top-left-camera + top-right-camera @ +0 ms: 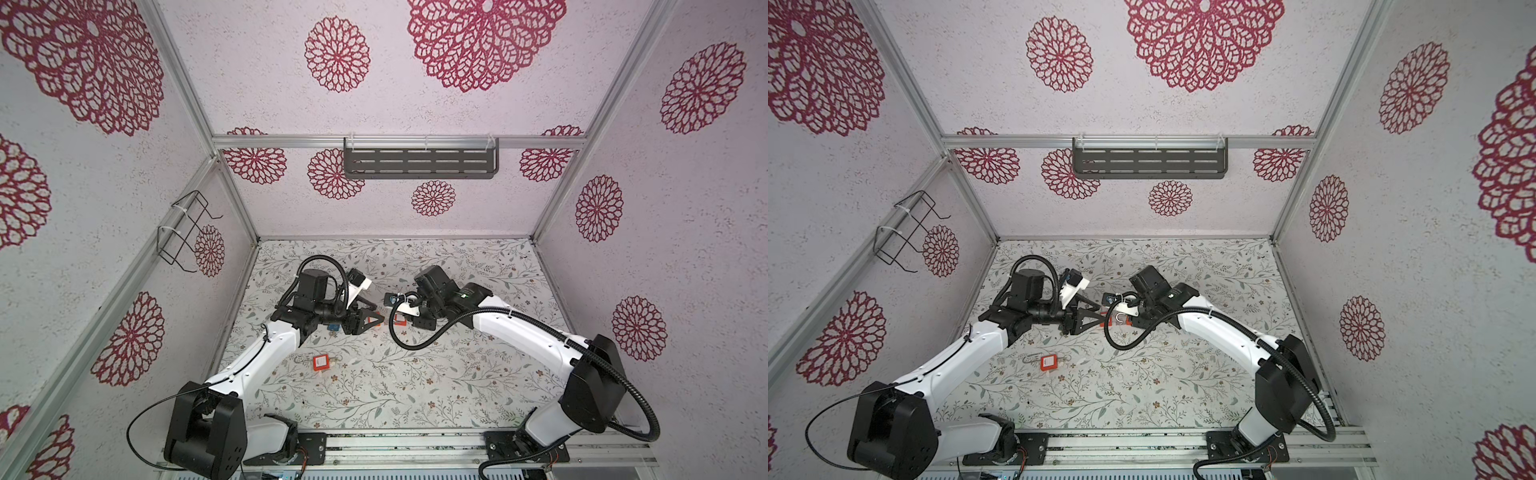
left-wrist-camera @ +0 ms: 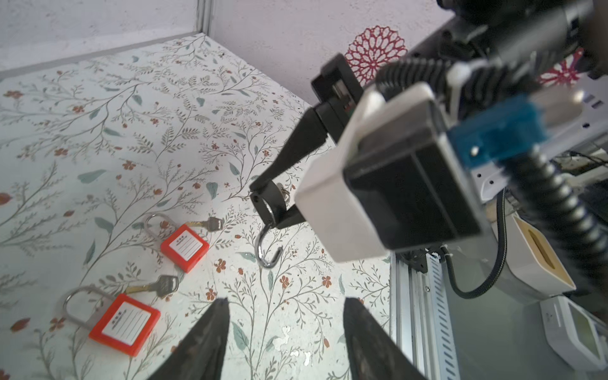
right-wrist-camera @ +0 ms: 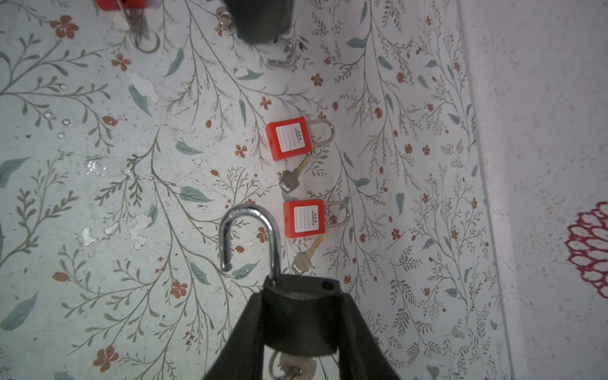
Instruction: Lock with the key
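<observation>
My right gripper (image 3: 302,297) is shut on a dark padlock (image 3: 299,316) held above the floral table (image 3: 98,197). Its silver shackle (image 3: 250,230) stands open, with one leg free. The key (image 3: 291,365), on a ring, sticks out of the padlock's underside between the fingers. In the left wrist view the same padlock (image 2: 268,202) hangs in the right gripper's fingers, shackle (image 2: 268,250) downward. My left gripper (image 2: 288,301) is open and empty, a short way from the padlock. In a top view the two grippers nearly meet mid-table, left gripper (image 1: 1102,316) facing the shackle (image 1: 1121,319).
Two red padlocks (image 3: 289,138) (image 3: 304,218) lie on the table, each with a loose key (image 3: 292,176) (image 3: 306,258) beside it. A third red padlock (image 1: 322,362) lies nearer the front. My left gripper's dark fingertip, in front of a padlock with a hooked shackle (image 3: 283,56), shows at one frame edge. A metal rail (image 2: 424,296) borders the table.
</observation>
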